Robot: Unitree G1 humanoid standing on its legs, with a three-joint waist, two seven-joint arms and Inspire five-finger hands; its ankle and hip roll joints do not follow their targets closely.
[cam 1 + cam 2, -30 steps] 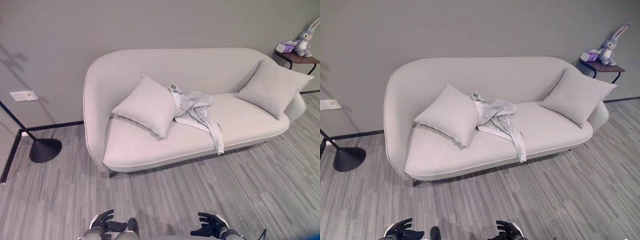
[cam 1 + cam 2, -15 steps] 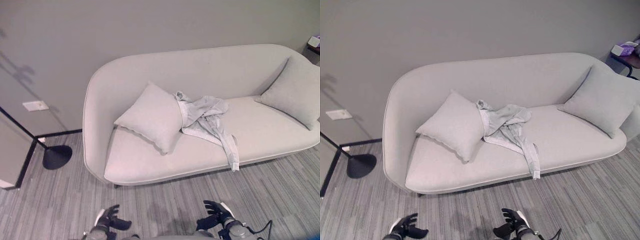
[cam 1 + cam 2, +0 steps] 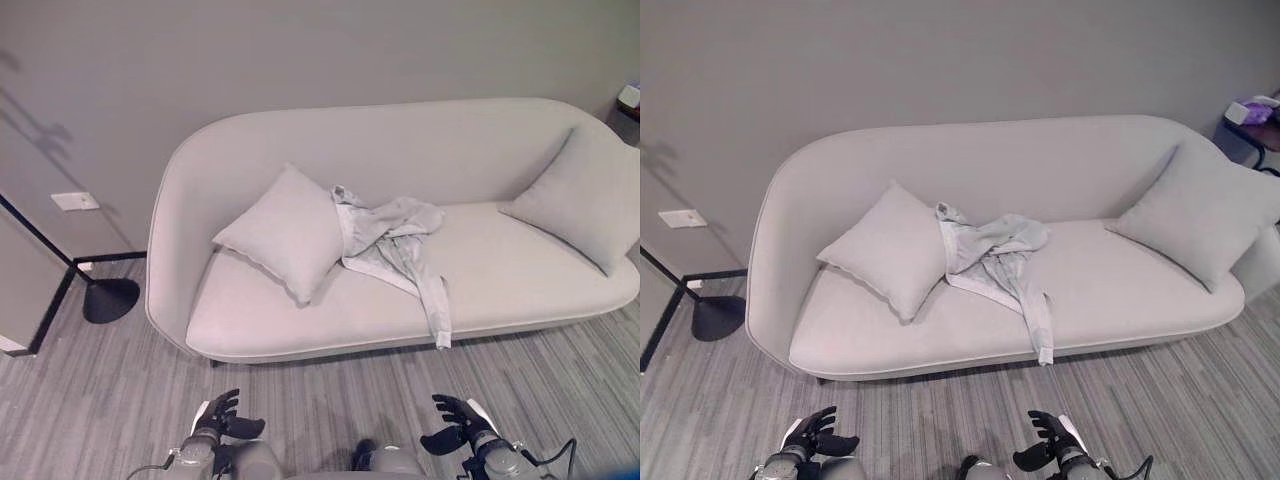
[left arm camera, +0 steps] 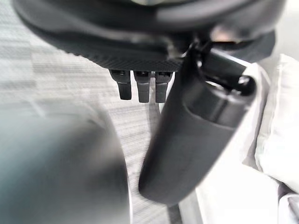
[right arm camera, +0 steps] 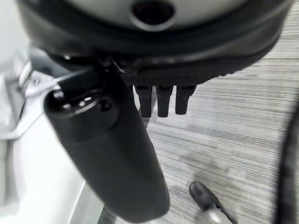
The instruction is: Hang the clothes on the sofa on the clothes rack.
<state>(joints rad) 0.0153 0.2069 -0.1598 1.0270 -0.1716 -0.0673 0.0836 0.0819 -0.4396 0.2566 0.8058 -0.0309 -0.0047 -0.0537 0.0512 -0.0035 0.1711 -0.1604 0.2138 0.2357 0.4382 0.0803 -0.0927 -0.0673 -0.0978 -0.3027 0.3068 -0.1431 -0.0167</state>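
Your view has swung back left, garment [image 3: 395, 240] on sofa [image 3: 520, 280] now ahead of both spread, empty hands: left hand [image 3: 222, 418], right hand [image 3: 457, 425]; approach unfinished.

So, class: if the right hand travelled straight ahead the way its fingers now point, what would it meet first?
Probably the sofa's front edge, near the garment's hanging sleeve. The open right hand has bare floor ahead; depth is uncertain.
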